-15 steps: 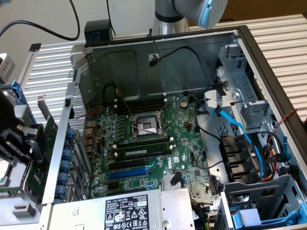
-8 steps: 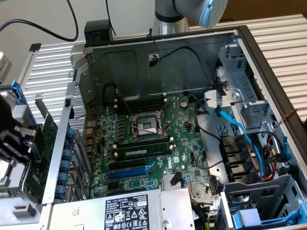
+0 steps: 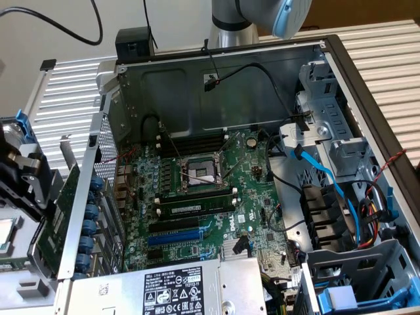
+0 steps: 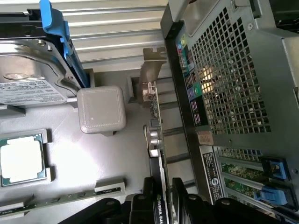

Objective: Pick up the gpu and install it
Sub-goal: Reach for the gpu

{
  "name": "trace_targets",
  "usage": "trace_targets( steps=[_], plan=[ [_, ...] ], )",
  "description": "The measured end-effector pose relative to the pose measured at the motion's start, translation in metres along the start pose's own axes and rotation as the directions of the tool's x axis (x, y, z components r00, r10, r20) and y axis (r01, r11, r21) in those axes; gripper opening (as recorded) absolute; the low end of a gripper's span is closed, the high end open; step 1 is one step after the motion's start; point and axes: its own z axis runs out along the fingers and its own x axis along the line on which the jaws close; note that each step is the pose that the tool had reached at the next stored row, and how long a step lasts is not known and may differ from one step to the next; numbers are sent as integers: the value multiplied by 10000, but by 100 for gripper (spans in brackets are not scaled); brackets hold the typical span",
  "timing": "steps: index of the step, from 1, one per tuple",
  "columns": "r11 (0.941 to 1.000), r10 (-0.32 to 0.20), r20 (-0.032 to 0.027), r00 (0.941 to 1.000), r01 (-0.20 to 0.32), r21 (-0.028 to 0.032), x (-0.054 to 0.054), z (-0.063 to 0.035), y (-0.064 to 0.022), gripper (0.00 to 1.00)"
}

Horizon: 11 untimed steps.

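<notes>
The jaws are clamped on the gpu (image 4: pixel 160 158), one against each face, close to its labelled end. The card is held on edge over a grey tray (image 4: pixel 112 158); whether the tray is touched cannot be told. It is placed just beside the perforated rear panel (image 4: pixel 229 84) of the open computer case, on the outside. Its silver bracket (image 4: pixel 153 65) is carried at the end away from the jaws. On the tray, a processor (image 4: pixel 21 158), a grey block (image 4: pixel 101 109) and a hard drive (image 4: pixel 28 84) are laid beside the card. Farther off, inside the case, the motherboard (image 3: pixel 216 216) is exposed, well apart from the card.
</notes>
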Motion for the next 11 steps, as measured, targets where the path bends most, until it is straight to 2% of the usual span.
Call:
trace_targets(
  steps=[3, 6, 9, 11],
  plan=[
    [10000, 9, -8, 10000, -9, -36, -8, -8, -37, 30],
    [9999, 23, -19, 10000, -23, -98, -14, -11, -63, 30],
    [9999, 26, -20, 10000, -27, -108, -14, -23, -62, 30],
    [9999, 22, 4, 10000, -22, -114, 8, -31, -55, 30]
  ],
)
